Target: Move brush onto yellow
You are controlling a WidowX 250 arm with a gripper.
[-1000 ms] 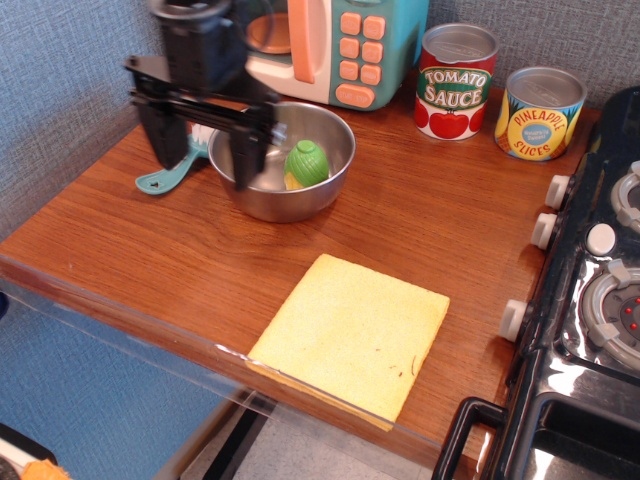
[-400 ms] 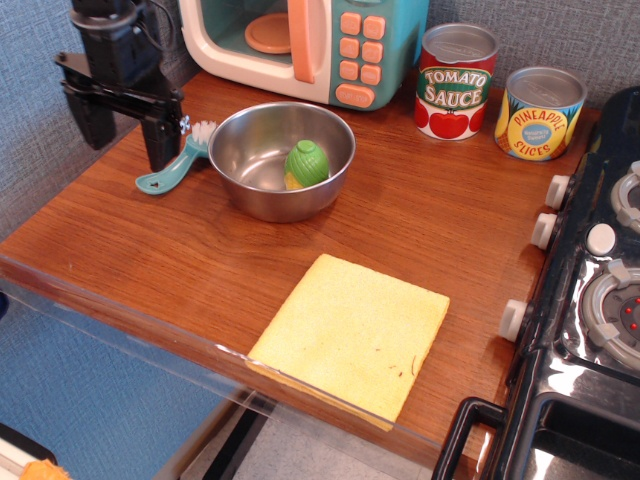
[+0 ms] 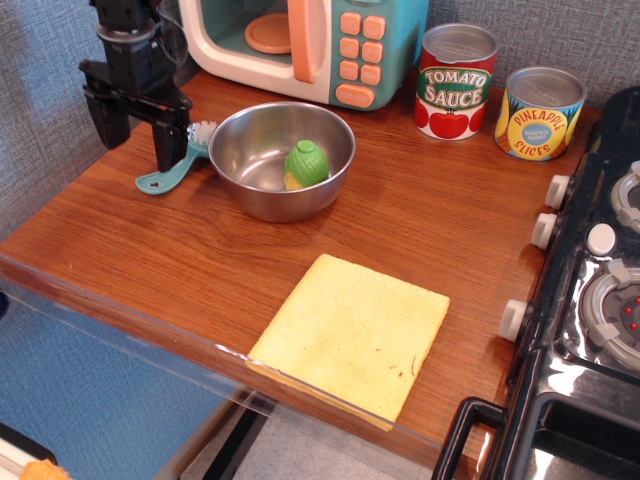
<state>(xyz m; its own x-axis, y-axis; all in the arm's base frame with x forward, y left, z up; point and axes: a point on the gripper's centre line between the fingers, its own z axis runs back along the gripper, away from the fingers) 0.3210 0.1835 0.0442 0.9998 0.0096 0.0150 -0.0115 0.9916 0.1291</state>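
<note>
The tool [image 3: 139, 125] has shifted slightly right since a moment ago and now hangs spread over the brush [image 3: 178, 162], which lies on the counter [image 3: 420, 215] left of the bowl [image 3: 281, 158], well apart from yellow [image 3: 352, 335]; grasp likely next

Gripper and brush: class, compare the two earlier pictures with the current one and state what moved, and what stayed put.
The gripper swung from over the steel bowl to the counter's left edge, then edged slightly right and lower. Its open jaws now stand over the brush, one finger at the handle. Nothing has been gripped or released. The brush, bowl, toy fruit, yellow cloth and both cans have not moved.
</note>
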